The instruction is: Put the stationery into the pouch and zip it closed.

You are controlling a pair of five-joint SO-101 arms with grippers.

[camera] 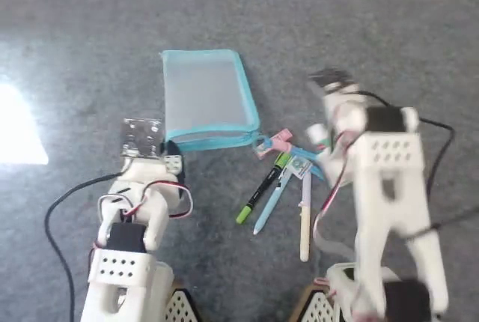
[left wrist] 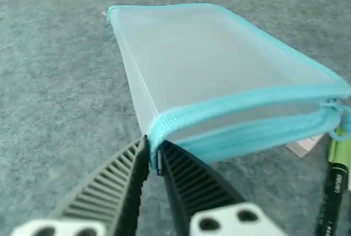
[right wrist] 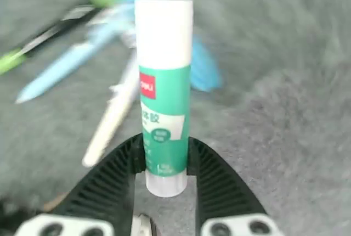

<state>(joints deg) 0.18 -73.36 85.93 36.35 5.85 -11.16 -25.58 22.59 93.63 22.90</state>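
The left gripper (left wrist: 152,156) is clamped shut on the near corner of the teal-edged pouch (camera: 206,97), at its zip edge. The pouch's far end rests on the grey table (camera: 75,60), its zip end held up off it. A loose cluster of pens (camera: 281,183) lies on the table just right of the pouch's zip end, and further right the right gripper (right wrist: 163,156) is closed around the base of a green-and-white glue stick (right wrist: 163,71), close to the pens.
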